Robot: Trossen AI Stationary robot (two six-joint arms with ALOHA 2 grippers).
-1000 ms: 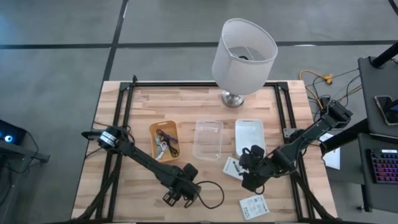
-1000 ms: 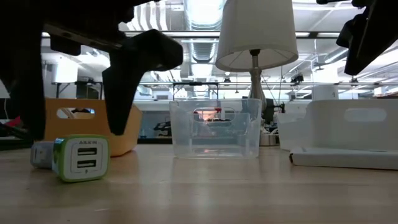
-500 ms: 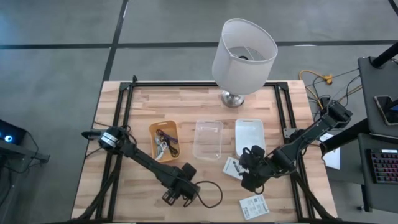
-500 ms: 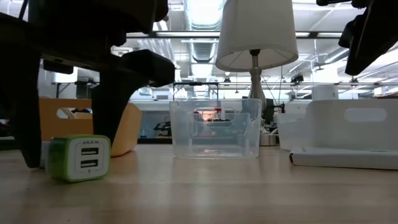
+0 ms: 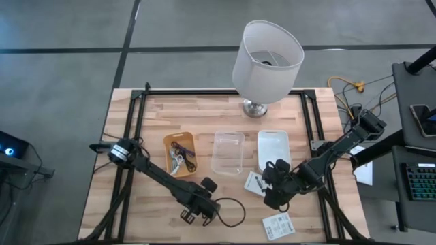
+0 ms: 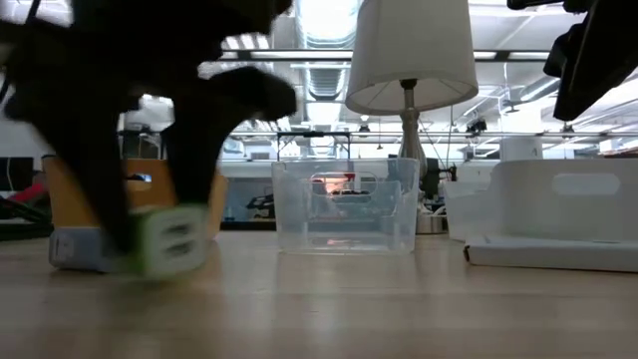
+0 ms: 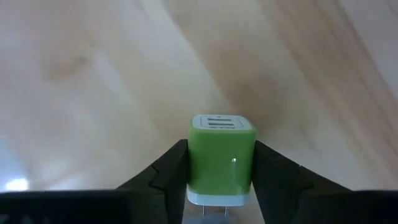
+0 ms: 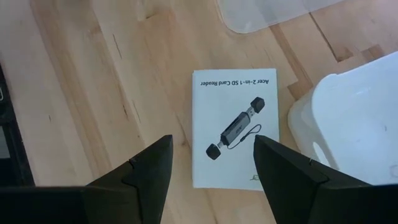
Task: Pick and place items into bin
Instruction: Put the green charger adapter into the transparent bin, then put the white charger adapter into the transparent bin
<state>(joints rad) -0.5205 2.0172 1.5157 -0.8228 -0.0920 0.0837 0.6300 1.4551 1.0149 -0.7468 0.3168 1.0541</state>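
My left gripper (image 5: 194, 212) is near the table's near edge, shut on a small green USB charger block (image 7: 221, 158), which shows blurred in the low view (image 6: 169, 239). A pale grey-blue piece (image 6: 75, 249) lies on the table beside it. A thin black cable (image 5: 234, 212) loops to the gripper's right. My right gripper (image 8: 211, 177) hangs open above a white printed card-reader packet (image 8: 235, 127) that lies flat on the wood. A second white packet (image 5: 278, 224) lies by the near edge. My left gripper pinches the green block between its two fingers, one on each of its opposite side faces (image 7: 198, 168). The fingers (image 7: 168, 171) come from above, slanting down. The block's white port face (image 7: 217, 122) points away from the wrist. Whether its underside is on the table, I cannot tell.
An orange bin (image 5: 168, 151) holds cables and small pieces. To its right stand a clear bin (image 5: 228, 151) and a white bin (image 5: 273, 146). A big white lamp (image 5: 267, 53) stands at the far edge. Black frame rails run along both table sides.
My left gripper's fingers have come together from either side of the green block and taken hold of it. The block has shifted a little toward the table's right and now shows blurred. The right arm has kept still.
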